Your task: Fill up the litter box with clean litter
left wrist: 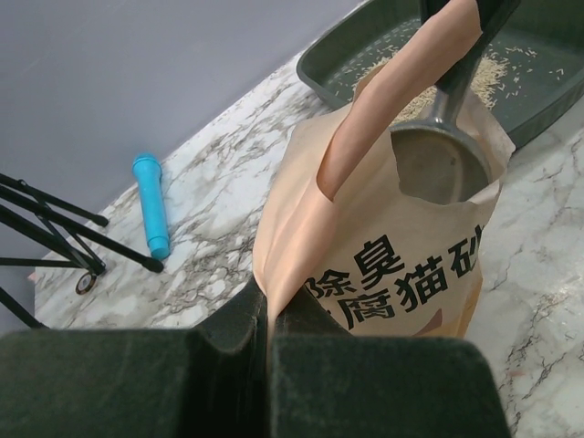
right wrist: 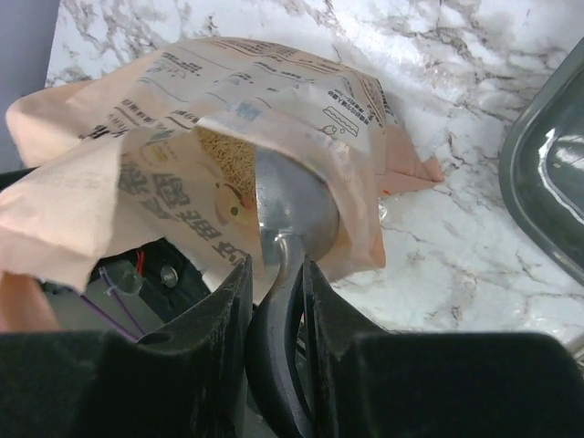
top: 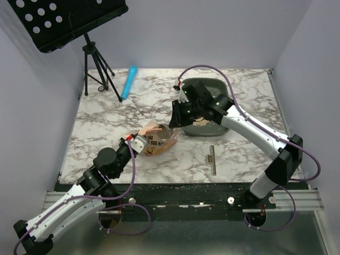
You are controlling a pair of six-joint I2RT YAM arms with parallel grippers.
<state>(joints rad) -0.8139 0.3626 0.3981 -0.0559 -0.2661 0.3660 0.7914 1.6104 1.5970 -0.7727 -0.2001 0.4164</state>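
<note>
The litter box (top: 212, 82) sits by the tabletop's far edge, right of centre, with a thin scatter of litter (left wrist: 493, 78) on its floor. Just beside its near left corner is the orange bag (top: 156, 141), its mouth open. The right gripper (right wrist: 276, 274) clamps the handle of a metal scoop (right wrist: 292, 205), whose bowl is inside the bag's mouth. The left gripper (left wrist: 269, 319) is pinched tight on the bag's left edge.
</note>
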